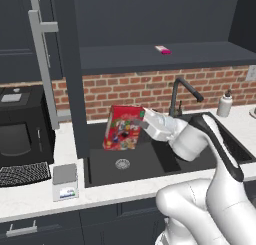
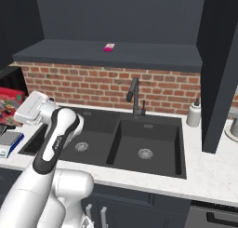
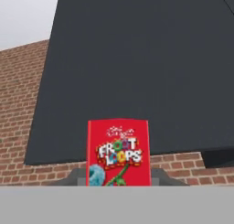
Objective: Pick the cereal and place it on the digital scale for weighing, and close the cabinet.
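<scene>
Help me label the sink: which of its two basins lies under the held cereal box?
The basin beside the digital scale, farther from the soap bottle. The hand holds the cereal above it; the other basin has nothing over it.

arm: reaching left, elbow bent | wrist: roughly level | tool (image 1: 141, 122): clamped on the cereal (image 1: 123, 128)
</scene>
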Robot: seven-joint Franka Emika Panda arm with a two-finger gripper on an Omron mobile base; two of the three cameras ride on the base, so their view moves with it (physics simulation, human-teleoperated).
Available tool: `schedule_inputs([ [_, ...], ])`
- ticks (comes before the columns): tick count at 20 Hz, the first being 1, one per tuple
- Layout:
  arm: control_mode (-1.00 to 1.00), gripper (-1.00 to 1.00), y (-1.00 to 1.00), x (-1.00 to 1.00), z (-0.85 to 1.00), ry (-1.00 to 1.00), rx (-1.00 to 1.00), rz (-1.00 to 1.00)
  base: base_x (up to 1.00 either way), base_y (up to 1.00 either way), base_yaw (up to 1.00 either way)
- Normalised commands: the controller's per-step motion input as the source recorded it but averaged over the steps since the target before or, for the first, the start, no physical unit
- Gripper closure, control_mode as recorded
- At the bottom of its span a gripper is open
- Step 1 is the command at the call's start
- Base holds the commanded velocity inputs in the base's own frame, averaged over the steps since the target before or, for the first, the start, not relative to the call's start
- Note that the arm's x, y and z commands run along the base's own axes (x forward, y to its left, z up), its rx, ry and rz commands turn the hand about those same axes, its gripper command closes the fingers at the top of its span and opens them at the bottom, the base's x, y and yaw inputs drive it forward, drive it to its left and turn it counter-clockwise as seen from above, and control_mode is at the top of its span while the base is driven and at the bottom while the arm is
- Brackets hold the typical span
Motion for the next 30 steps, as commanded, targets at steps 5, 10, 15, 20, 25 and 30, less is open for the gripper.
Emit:
schedule_inputs([
  [5,-1.0,1.0,0.16,0.37,-0.31,0.0,-0.02,0.0,0.0,0.0,0.0],
  [10,-1.0,1.0,0.19,0.33,-0.29,0.0,-0.03,0.0,0.0,0.0,0.0],
  [15,-1.0,1.0,0.25,0.22,-0.28,0.0,-0.05,0.0,0.0,0.0,0.0],
  [20,-1.0,1.0,0.24,0.11,-0.28,0.0,-0.04,0.0,0.0,0.0,0.0],
  [25,-1.0,1.0,0.33,0.01,-0.23,0.0,-0.03,0.0,0.0,0.0,0.0],
  [30,-1.0,1.0,0.5,0.02,-0.12,-0.02,-0.06,0.0,0.0,0.0,0.0],
])
